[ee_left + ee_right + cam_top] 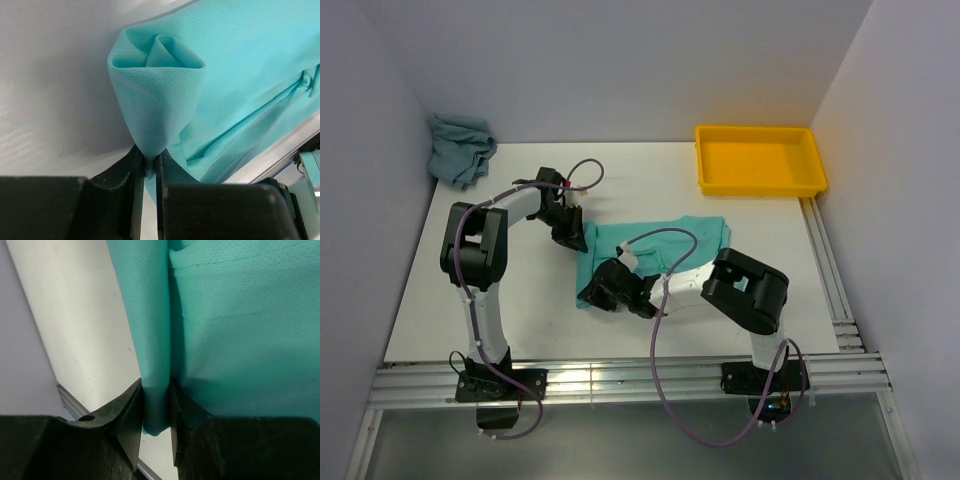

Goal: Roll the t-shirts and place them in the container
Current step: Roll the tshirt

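**Top view.** The mint-green shirt [670, 245] lies mostly flat on the table [650, 185]. My left pincer [572, 235] is at one end of the shirt's left edge and my right pincer [603, 290] is at the other end. The cloth spreads away from both toward my right. The blue-grey shirt [460, 148] lies crumpled well beyond my left pincer. A yellow tray [760, 160] stands well apart, far beyond my right pincer.

**Left wrist view.** My left pincer [147, 160] is pressed together on a bunched corner of the shirt [165, 100]. Just ahead of the tips the edge curls into a loose, open cone. Bare table [50, 75] shows to the left of the tips.

**Right wrist view.** My right pincer [157, 405] is part open around the turned-over edge, which runs straight ahead from the tips as a narrow tube. The flat body of the shirt [240, 330] lies just to the right of it.

**Handling.** The cloth looks thin, light and limp, with a fine perforated weave. I judge that it will sag between grips and that the roll will not hold its own shape. It is best gripped at both ends of the rolled edge. Tension should be kept even, because an uneven pull is likely to skew or loosen the roll.
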Tool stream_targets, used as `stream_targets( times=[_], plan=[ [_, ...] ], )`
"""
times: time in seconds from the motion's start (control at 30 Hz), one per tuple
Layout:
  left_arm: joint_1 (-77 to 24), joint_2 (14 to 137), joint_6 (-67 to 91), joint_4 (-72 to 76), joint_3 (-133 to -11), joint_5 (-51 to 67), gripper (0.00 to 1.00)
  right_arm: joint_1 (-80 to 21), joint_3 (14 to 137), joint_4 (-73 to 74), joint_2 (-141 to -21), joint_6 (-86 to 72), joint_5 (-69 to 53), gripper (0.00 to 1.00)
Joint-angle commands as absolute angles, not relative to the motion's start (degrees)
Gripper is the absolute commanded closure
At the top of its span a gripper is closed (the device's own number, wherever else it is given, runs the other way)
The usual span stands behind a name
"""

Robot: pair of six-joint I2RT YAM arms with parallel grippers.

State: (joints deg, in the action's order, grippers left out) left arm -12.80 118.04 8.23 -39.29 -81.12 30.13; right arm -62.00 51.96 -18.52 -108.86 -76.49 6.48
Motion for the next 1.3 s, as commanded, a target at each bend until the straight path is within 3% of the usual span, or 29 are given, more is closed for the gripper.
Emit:
stream_targets(
  times=[0.0,0.27,0.67,1.0,1.27],
  plan=[
    [-12.7,116.7,6.5,-39.8,-82.4,22.4,0.91,-64.8,53.5,-7.1,-108.4,-73.8,8.0,0.68],
    [-13.1,116.4,5.6,-40.3,-81.9,21.2,0.89,-67.1,55.6,0.8,-105.6,-72.4,10.7,0.5],
    [-13.7,116.0,5.4,-41.5,-81.9,20.2,0.88,-71.2,76.4,28.3,-101.2,-65.6,26.5,0.44],
    [-14.2,115.4,5.1,-43.2,-82.3,19.5,0.85,-66.8,104.3,42.8,-121.5,-59.2,36.0,0.45],
    [-14.7,115.2,5.0,-43.9,-82.1,19.9,0.83,-64.2,110.5,42.3,-130.0,-55.8,37.4,0.46]
  ],
)
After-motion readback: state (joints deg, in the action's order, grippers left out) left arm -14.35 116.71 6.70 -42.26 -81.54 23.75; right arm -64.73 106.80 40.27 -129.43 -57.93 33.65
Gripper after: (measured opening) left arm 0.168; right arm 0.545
